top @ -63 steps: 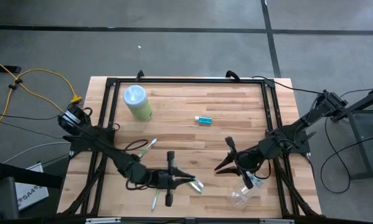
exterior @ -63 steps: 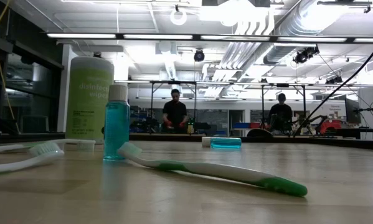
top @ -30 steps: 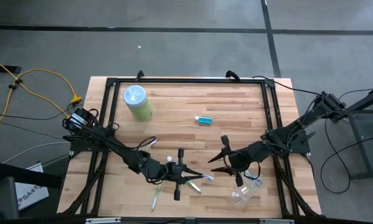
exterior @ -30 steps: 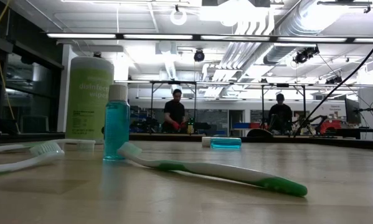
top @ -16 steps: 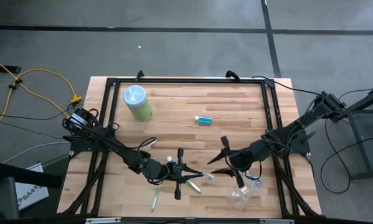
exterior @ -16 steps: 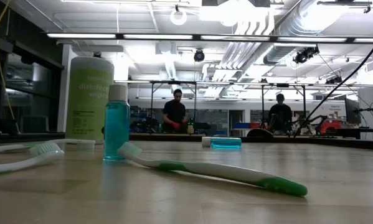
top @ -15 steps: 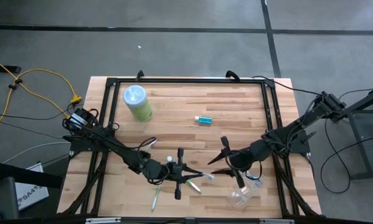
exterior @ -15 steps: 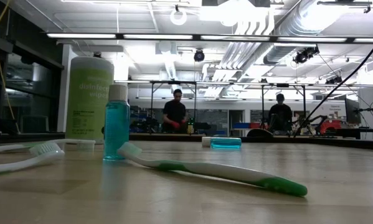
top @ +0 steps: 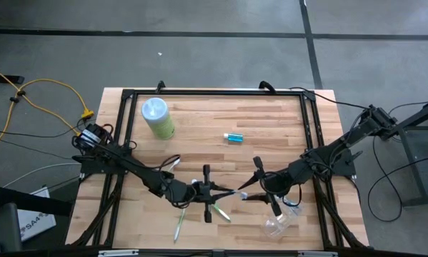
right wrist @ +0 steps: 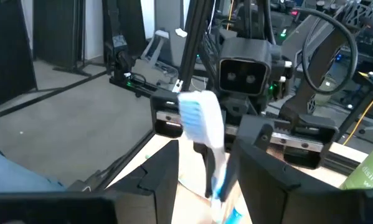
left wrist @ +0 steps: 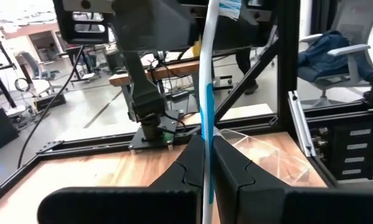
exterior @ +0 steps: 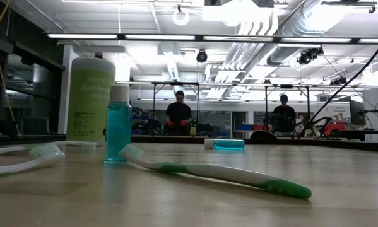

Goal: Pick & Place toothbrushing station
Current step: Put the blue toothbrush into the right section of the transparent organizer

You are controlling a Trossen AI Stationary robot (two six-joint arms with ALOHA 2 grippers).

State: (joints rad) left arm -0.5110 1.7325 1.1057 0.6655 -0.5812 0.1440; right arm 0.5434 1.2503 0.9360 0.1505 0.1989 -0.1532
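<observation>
Lighting's even from the overhead ceiling strips (exterior: 195,36), pretty bright, soft shadows on the worktop (top: 271,118). Right wrist view is blurry up close, the toothbrush head (right wrist: 202,118) especially smeared.

left arm: I see it stretched high toward table centre
left gripper (top: 223,194): fingers clamped tight
right arm: reaches in opposite
right gripper (top: 246,190): fingers parted, facing the left's

Wooden table (top: 271,118), clear plastic cup (top: 276,225)
</observation>
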